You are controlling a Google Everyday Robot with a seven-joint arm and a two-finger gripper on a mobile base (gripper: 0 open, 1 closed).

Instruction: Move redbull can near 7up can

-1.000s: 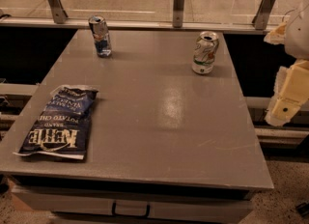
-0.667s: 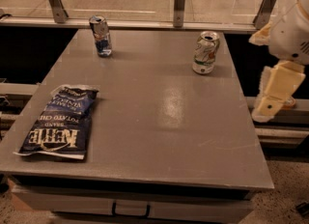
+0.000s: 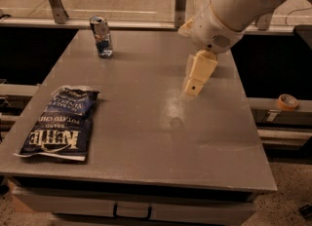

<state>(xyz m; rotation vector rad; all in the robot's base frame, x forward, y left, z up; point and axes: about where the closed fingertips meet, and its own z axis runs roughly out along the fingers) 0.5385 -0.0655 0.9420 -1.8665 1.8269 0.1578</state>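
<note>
At the far left of the desk (image 3: 146, 142), close to its back edge, the redbull can (image 3: 101, 36) stands upright and alone, with nothing touching it. The task looks barely begun: the can has not been grasped, let alone carried anywhere. The 7up can cannot be seen at all. The bulky white arm (image 3: 234, 6) reaches in from the upper right and covers the far right part of the desk, so the can may well stand behind it, but that is only a guess. All of the real work is left, namely reaching the slim can, closing on it, bringing it across and setting it down beside the other can. The hand (image 3: 196, 78) hangs below the arm's wrist, pointing down over the middle-right of the desk, well apart from the redbull can and to its right. It seems to be above the surface, not resting on it, and a faint shadow lies on the grey top just beneath. It holds nothing and touches nothing, and it is spread wide open. A dark blue chip bag (image 3: 58, 125) lies flat near the front left, well clear of both.
</note>
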